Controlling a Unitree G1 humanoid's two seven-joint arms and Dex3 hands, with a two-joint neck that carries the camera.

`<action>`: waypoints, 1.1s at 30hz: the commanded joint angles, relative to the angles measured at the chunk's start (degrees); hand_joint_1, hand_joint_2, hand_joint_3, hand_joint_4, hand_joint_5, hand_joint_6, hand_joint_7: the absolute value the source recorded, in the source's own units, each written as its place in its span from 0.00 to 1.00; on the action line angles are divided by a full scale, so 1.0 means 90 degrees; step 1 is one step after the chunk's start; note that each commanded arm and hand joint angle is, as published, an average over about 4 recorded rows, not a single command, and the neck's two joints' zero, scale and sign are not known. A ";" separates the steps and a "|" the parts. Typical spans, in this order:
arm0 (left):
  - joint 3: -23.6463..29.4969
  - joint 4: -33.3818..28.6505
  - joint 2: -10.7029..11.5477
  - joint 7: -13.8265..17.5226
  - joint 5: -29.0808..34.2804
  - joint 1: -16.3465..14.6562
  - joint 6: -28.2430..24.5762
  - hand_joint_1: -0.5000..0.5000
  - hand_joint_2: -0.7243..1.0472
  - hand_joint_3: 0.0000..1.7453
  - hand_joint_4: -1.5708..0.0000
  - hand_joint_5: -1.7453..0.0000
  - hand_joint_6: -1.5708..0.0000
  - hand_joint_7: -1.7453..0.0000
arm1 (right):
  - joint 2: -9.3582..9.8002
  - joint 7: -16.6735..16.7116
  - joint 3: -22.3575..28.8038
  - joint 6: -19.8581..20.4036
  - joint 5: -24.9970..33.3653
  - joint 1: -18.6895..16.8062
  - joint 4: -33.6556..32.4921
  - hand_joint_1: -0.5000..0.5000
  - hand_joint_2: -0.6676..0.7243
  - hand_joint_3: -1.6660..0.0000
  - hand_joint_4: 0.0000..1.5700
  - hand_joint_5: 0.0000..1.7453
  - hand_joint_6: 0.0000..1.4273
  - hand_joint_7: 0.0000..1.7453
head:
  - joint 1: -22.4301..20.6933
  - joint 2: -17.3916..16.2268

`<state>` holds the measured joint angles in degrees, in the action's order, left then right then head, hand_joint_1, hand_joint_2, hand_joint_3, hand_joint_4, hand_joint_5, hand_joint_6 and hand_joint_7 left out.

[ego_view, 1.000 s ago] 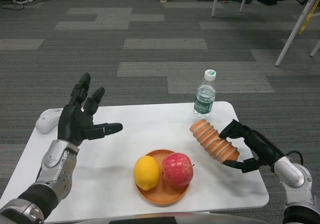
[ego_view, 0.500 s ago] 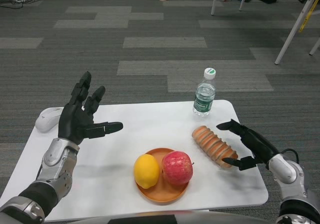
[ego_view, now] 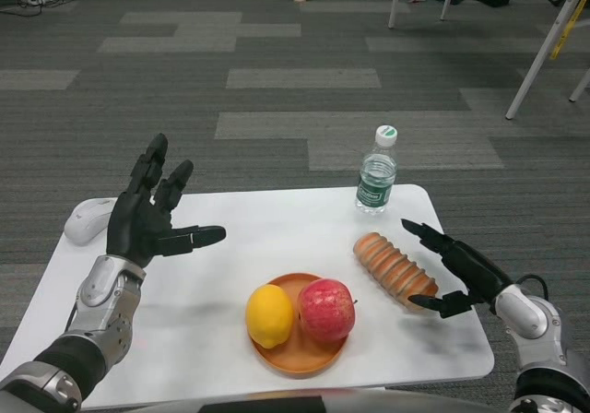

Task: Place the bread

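1. Nearest you, the orange plate (ego_view: pixel 304 358) holds a lemon (ego_view: pixel 270 316) and an apple (ego_view: pixel 326 310); neither has moved.
2. Your right hand (ego_view: pixel 456 270) has let go of the bread (ego_view: pixel 396 270) in the last second. Its fingers are now spread and holding nothing, one tip near the loaf's end. The placing looks done.
3. The bread lies flat on the table (ego_view: pixel 230 238), just right of the plate: a ridged, golden-brown loaf, set diagonally.
4. Your left hand (ego_view: pixel 147 215) still hovers open and empty.
5. Farthest, a water bottle (ego_view: pixel 377 173) stands upright.

Water bottle (ego_view: pixel 377 173) label print too small, perhaps unreadable; orange plate (ego_view: pixel 300 358) mostly under fruit.
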<state>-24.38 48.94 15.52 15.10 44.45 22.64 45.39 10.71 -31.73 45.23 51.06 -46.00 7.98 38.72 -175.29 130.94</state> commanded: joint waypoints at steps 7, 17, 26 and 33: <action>0.0011 0.0031 -0.0005 -0.0008 0.0022 0.0082 0.0015 1.00 0.70 0.03 1.00 0.76 1.00 1.00 | -0.0009 -0.0471 -0.0211 0.0076 0.1181 -0.0017 -0.0237 0.06 0.33 0.76 0.00 0.01 0.00 0.00 | -0.0008 0.0005; 0.0004 0.0040 -0.0005 -0.0008 0.0022 0.0082 0.0015 1.00 0.70 0.03 1.00 0.76 1.00 1.00 | -0.0189 0.0044 -0.1031 -0.0332 0.2650 -0.0095 -0.0772 0.04 0.68 0.95 0.00 0.00 0.00 0.00 | -0.0053 0.0048; 0.0006 0.0023 -0.0013 -0.0008 0.0020 0.0082 0.0022 1.00 0.70 0.03 1.00 0.76 1.00 1.00 | -0.0172 0.1060 -0.2474 -0.1088 0.4411 -0.0198 -0.1475 0.04 0.86 0.99 0.00 0.00 0.00 0.00 | -0.0122 0.0081; 0.0006 0.0021 -0.0015 -0.0008 0.0012 0.0082 0.0015 1.00 0.70 0.04 1.00 0.76 1.00 1.00 | -0.0231 0.1770 -0.3497 -0.1391 0.5260 -0.0298 -0.2063 0.08 0.95 1.00 0.00 0.00 0.00 0.00 | -0.0123 0.0084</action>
<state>-24.38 49.16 15.24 15.10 44.44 22.82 45.42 8.90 -16.85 15.22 39.29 -0.36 5.94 21.39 -176.40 131.69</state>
